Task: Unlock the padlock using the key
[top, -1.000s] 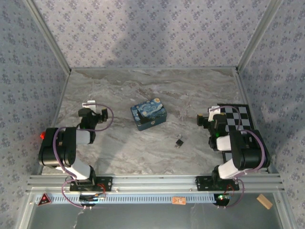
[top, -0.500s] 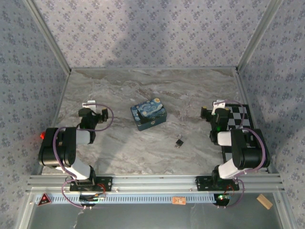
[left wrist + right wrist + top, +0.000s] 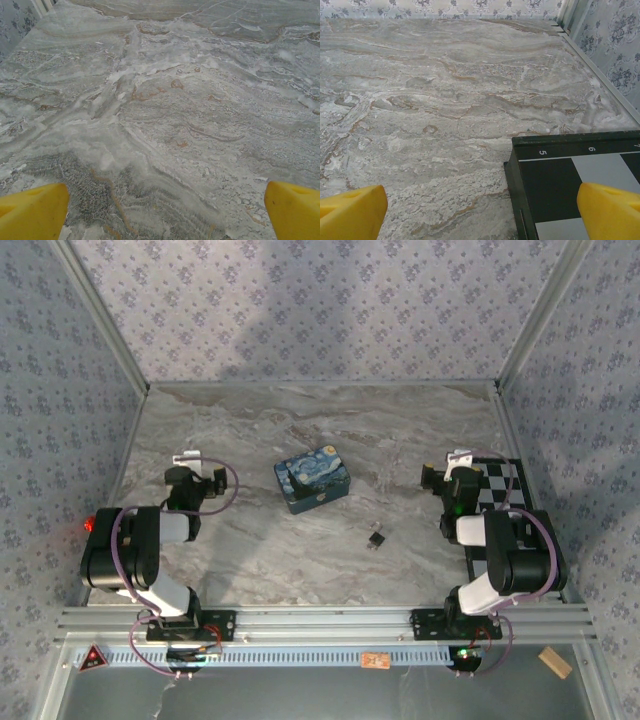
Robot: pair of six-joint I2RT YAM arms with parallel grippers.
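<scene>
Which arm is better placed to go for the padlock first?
Right, probably. The padlock lies on the table right of centre, clearly nearer the right gripper than the left gripper. Both stand open and empty, so distance decides.

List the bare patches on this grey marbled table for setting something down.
Free: the far strip between the back wall and the blue starry rectangular box; the near stretch left of the tiny black padlock. Crowded: the right edge, under the black-and-white checkered board.
</scene>
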